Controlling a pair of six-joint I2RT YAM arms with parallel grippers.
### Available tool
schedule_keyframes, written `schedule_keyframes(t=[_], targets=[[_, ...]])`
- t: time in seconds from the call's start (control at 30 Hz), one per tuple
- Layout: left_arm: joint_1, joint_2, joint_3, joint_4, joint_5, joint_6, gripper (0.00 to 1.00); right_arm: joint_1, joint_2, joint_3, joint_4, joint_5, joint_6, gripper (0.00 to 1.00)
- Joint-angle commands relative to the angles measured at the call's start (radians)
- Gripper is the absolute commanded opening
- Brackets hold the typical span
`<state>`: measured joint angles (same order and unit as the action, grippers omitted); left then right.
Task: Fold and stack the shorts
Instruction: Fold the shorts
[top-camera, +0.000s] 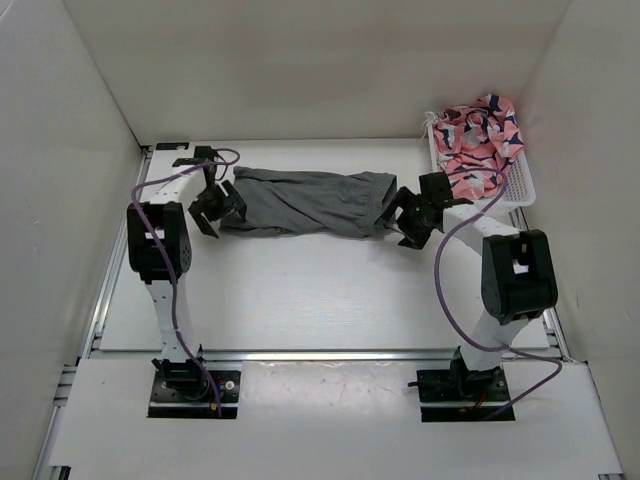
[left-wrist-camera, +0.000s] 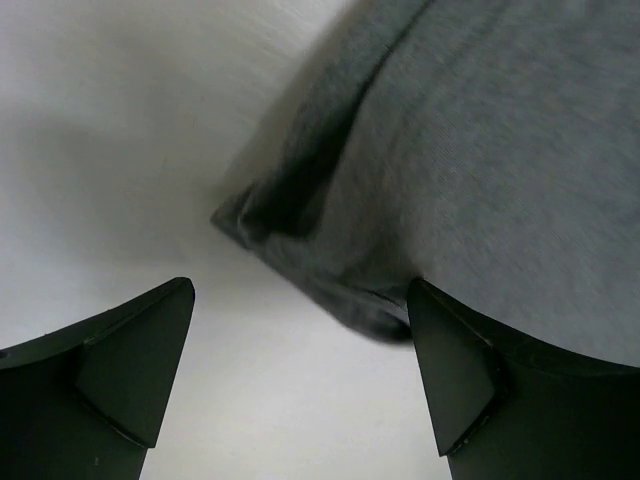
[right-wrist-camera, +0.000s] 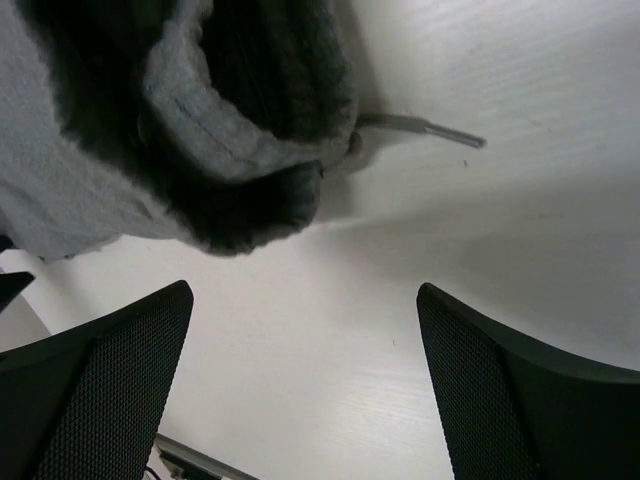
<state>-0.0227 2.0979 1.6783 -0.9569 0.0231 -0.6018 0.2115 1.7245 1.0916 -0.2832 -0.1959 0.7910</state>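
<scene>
the shorts (top-camera: 305, 203) lie spread on the far surface (top-camera: 300, 300), between the left end effector (top-camera: 215, 207) and right end effector (top-camera: 405, 222), both released. a shallow pinch may catch one layer, skewing the fold.

Counts:
- 1 desk (top-camera: 300, 300).
- 1 pair of grey shorts (top-camera: 305, 203), middle of the desk's far half.
- 1 drawstring tip (right-wrist-camera: 425, 127), seen in the right wrist view.
- 1 white basket (top-camera: 522, 188), far right corner of the desk.
- 1 heap of pink patterned cloth (top-camera: 480, 138) in the basket; number of pieces can't be told.
- 2 arms: left arm (top-camera: 158, 250), right arm (top-camera: 515, 275).
- 2 claws: left claw (top-camera: 215, 208), right claw (top-camera: 405, 222), with 2 fingers (left-wrist-camera: 120, 360) each.
- 2 purple cables: left cable (top-camera: 228, 153), right cable (top-camera: 438, 275).
- 2 black base plates at the near edge: left plate (top-camera: 195, 392), right plate (top-camera: 465, 395).
</scene>
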Motion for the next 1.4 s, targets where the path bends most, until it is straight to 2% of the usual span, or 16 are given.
schedule_keyframes(t=[0.0, 0.1, 0.2, 0.23, 0.27, 0.3, 0.33, 0.37, 0.43, 0.7, 1.0, 1.07, 1.1, 1.13, 1.23, 1.37], targets=[[-0.005, 0.04, 0.038, 0.043, 0.015, 0.014, 1.0, 0.006, 0.049, 0.071, 0.087, -0.027, 0.03, 0.97], [-0.005, 0.088, 0.061, 0.061, 0.027, 0.002, 1.0, 0.017, 0.119, 0.131, 0.096, -0.002, 0.021, 0.97], [-0.005, 0.123, 0.072, 0.061, 0.037, -0.019, 0.79, 0.026, 0.205, 0.181, 0.108, 0.021, 0.02, 0.9], [-0.005, 0.123, 0.072, 0.061, 0.037, -0.029, 0.66, 0.035, 0.219, 0.191, 0.119, 0.03, 0.02, 0.78], [-0.005, 0.132, 0.081, 0.061, 0.037, -0.029, 0.31, 0.035, 0.23, 0.2, 0.119, 0.042, 0.02, 0.69], [-0.005, 0.132, 0.081, 0.061, 0.037, -0.029, 0.14, 0.051, 0.24, 0.224, 0.119, 0.042, 0.02, 0.59], [-0.005, 0.132, 0.081, 0.061, 0.037, -0.029, 0.1, 0.051, 0.25, 0.24, 0.119, 0.062, 0.02, 0.45], [0.004, 0.132, 0.09, 0.052, 0.047, -0.029, 0.1, 0.061, 0.241, 0.254, 0.081, 0.073, 0.02, 0.17], [0.016, 0.094, 0.078, 0.043, 0.029, -0.029, 0.1, 0.074, 0.218, 0.275, 0.046, 0.107, -0.001, 0.0], [0.056, -0.102, -0.077, 0.043, -0.029, -0.019, 0.1, 0.094, -0.017, 0.137, -0.083, 0.167, -0.021, 0.0], [-0.009, -0.401, -0.484, 0.052, -0.003, -0.044, 0.1, 0.094, -0.429, -0.304, -0.18, 0.211, -0.03, 0.0], [-0.031, -0.446, -0.537, 0.052, -0.003, -0.067, 0.1, 0.094, -0.517, -0.389, -0.191, 0.196, -0.041, 0.11], [-0.045, -0.482, -0.558, 0.052, 0.007, -0.067, 0.1, 0.094, -0.538, -0.406, -0.206, 0.185, -0.052, 0.25], [-0.045, -0.496, -0.593, 0.063, 0.008, -0.078, 0.1, 0.094, -0.572, -0.415, -0.241, 0.185, -0.052, 0.48], [-0.054, -0.53, -0.618, 0.063, -0.002, -0.078, 0.1, 0.094, -0.662, -0.415, -0.295, 0.199, -0.071, 0.56], [-0.063, -0.53, -0.618, 0.063, -0.011, -0.087, 0.1, 0.094, -0.695, -0.362, -0.307, 0.213, -0.128, 0.58]])
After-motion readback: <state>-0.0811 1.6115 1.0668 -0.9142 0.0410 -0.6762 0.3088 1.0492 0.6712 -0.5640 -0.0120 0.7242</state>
